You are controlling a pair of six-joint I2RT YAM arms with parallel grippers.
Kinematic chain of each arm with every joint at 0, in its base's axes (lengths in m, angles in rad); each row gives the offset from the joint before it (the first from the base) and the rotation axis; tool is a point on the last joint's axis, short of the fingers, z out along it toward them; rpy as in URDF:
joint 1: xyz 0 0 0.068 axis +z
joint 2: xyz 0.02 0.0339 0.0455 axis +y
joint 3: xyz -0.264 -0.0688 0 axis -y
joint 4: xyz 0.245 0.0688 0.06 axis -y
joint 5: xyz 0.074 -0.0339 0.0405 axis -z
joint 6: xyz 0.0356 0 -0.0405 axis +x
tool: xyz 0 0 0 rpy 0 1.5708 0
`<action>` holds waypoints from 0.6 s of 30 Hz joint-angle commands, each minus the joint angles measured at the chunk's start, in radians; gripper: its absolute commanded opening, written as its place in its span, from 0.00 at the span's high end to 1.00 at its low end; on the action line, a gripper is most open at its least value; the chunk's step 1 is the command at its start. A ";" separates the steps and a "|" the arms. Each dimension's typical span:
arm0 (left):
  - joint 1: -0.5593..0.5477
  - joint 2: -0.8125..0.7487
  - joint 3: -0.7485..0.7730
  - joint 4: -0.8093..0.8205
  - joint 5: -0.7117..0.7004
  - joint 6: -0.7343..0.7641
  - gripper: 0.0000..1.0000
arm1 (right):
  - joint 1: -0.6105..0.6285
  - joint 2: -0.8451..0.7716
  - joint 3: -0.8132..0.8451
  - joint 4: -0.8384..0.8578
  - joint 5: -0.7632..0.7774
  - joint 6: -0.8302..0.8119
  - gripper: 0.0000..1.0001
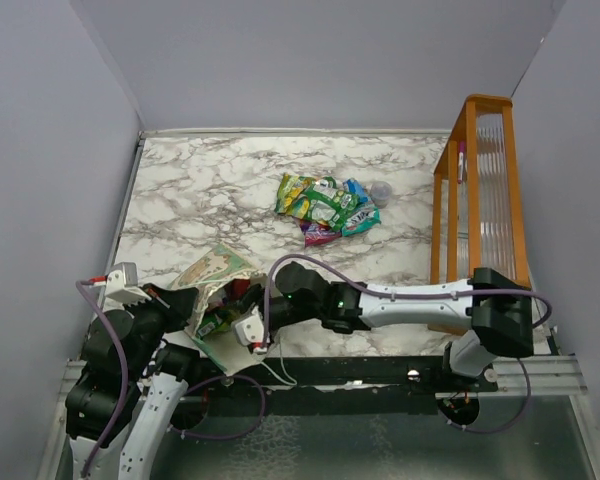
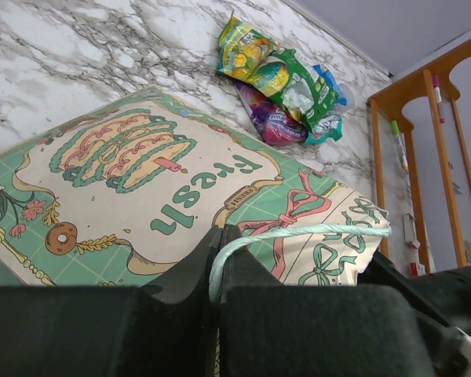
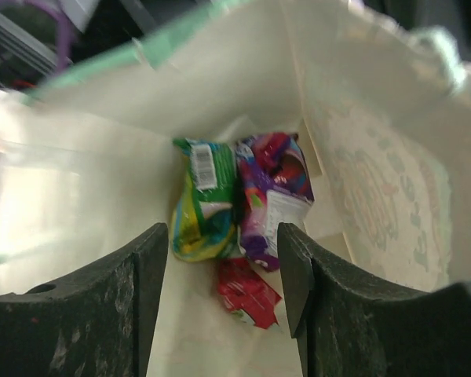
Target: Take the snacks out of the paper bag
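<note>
Three snack packets (image 3: 204,212) (yellow-green, purple, red) lie inside the paper bag (image 3: 220,86), just ahead of the right gripper (image 3: 220,236), whose fingers stand apart, holding nothing. The left gripper (image 2: 220,239) is clamped on the bag's string handle (image 2: 298,232).

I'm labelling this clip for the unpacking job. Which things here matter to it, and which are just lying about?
Part of the job:
paper bag
three packets inside it
pile of snacks already out
left gripper, shut on the string handle
right gripper, open inside the bag

Just lying about:
clear cup
orange rack
</note>
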 commanded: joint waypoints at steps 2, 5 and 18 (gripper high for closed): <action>-0.005 0.005 0.034 -0.022 -0.023 -0.002 1.00 | 0.003 0.129 0.129 -0.026 0.203 -0.096 0.43; -0.004 0.005 0.037 -0.021 -0.027 -0.004 1.00 | 0.002 0.188 0.164 -0.043 0.241 -0.132 0.42; -0.005 0.021 0.045 -0.012 -0.026 -0.003 1.00 | 0.004 0.379 0.240 0.034 0.395 -0.239 0.37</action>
